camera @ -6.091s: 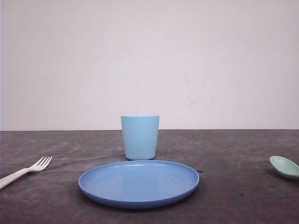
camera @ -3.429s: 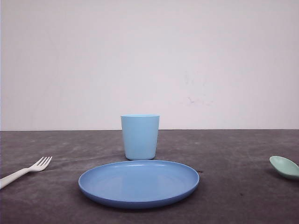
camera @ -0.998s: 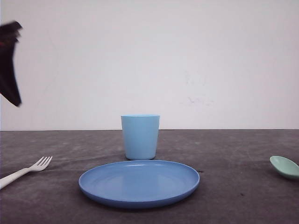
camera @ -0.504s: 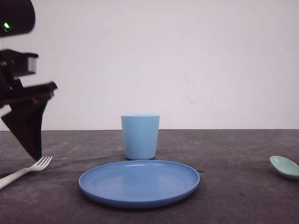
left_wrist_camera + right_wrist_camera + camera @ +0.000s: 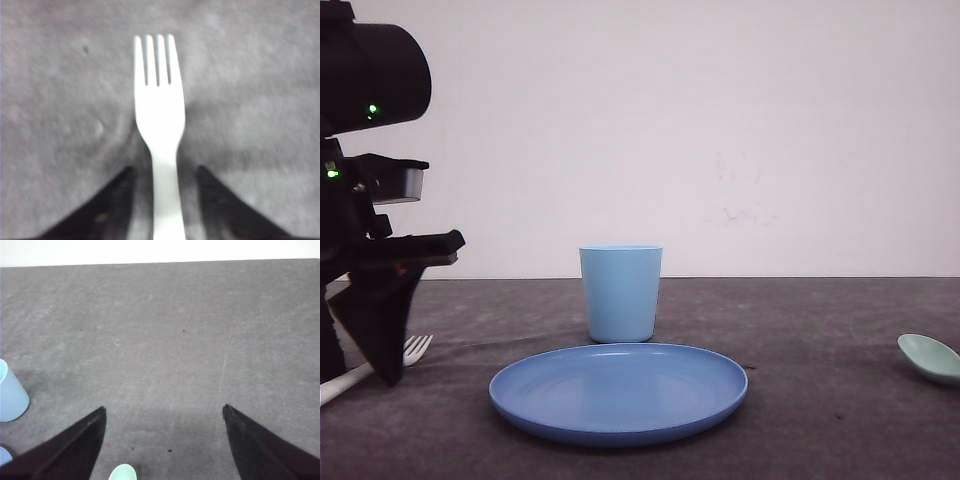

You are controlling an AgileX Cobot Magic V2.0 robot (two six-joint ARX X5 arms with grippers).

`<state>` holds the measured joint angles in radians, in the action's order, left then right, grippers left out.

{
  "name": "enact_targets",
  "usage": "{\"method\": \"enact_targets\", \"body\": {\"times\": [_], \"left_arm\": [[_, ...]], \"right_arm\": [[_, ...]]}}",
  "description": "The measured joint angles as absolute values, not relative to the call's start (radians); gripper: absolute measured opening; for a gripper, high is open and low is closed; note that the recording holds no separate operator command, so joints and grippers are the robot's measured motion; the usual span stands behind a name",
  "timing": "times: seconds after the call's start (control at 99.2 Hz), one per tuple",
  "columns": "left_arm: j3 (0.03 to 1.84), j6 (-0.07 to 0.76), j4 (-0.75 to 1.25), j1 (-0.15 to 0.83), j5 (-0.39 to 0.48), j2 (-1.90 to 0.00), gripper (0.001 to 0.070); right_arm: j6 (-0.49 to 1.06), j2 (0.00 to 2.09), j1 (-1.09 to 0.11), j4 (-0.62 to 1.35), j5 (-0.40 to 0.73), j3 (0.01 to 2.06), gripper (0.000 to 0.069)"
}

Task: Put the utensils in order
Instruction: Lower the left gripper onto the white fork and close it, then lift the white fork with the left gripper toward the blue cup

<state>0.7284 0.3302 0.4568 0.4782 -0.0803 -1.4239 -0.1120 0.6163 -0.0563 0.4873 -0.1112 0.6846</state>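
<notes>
White plastic fork w/ four tines [image 5: 159,125] is seen lying flat on the dark grey table [image 5: 820,330], at the table's left side in the front view, handle running off toward the near left edge. Left gripper [image 5: 162,172] is lowered over it, jaws spread, one black fingertip [image 5: 117,192] on each side of the fork handle; handle is framed between them w/ a gap on both sides, not touched as far as can be seen. In the front view the black left arm hides only a short middle part of the fork, tines & handle showing.

Small mint-green plastic spoon w/ oval bowl [image 5: 930,357] is found at the far right of the table, well apart from the fork. Right gripper [image 5: 164,412] is held above the table w/ jaws wide apart, nothing between them; spoon bowl is glimpsed just beside its fingers.

Round blue plate [image 5: 618,391] sits at table centre, light blue cup [image 5: 620,293] upright just behind it. Neither is touched.
</notes>
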Motion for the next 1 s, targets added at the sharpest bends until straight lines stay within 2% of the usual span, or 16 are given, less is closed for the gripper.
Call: {"method": "enact_targets", "body": {"times": [0.161,0.434,0.575,0.787,0.998], "left_arm": [[0.733,0.330,0.441,0.479,-0.075,-1.431,0.0045],[0.733,0.330,0.449,0.479,-0.072,-1.416,0.0038],[0.742,0.327,0.408,0.479,-0.074,-1.329,0.0038],[0.771,0.310,0.017,0.503,-0.077,-1.144,0.0038],[0.773,0.239,-0.359,0.551,-0.077,-1.193,0.0038]], "right_arm": [[-0.112,0.616,-0.056,0.487,-0.111,0.685,0.0467],[-0.112,0.616,-0.056,0.487,-0.112,0.685,0.0467],[-0.112,0.616,-0.056,0.487,-0.112,0.685,0.0467],[-0.112,0.617,-0.056,0.466,-0.111,0.685,0.0467],[-0.112,0.630,-0.056,0.443,-0.110,0.685,0.0467]]}}
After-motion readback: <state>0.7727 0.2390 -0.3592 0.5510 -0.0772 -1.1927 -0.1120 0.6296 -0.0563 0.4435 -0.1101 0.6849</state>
